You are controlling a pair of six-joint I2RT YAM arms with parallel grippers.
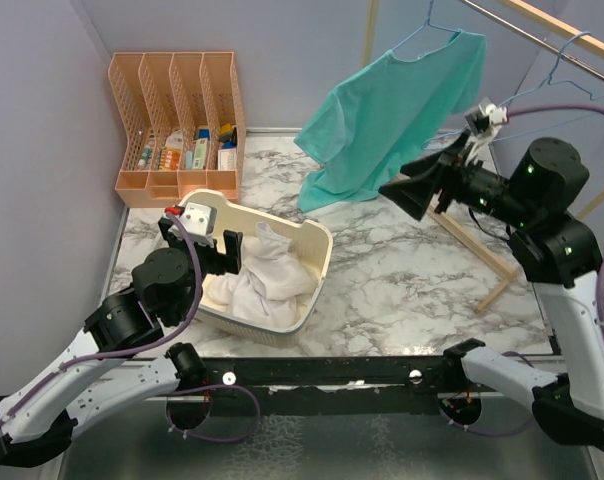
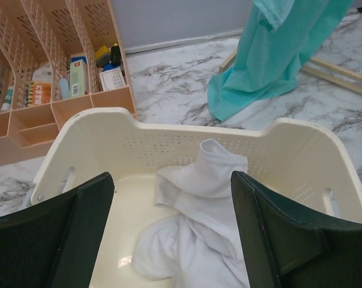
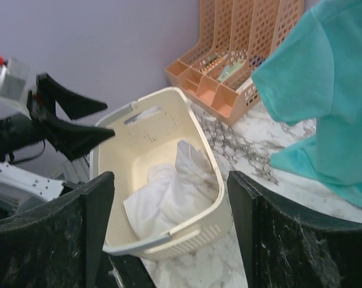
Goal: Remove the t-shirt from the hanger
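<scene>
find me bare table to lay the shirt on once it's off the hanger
Biggest bare patch: table between the basket and the rack leg, in front of the shirt. A smaller strip lies between the organizer and the shirt. The left side is crowded: basket, organizer, left hand over the basket.

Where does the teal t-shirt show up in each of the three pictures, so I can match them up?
Top external: the t-shirt hangs upper centre-right, above and to the right of the basket.
Left wrist: the t-shirt is at the upper right, beyond the basket's far rim.
Right wrist: the t-shirt fills the right edge.
Shared landmark: the cream laundry basket, visible in all three.
</scene>
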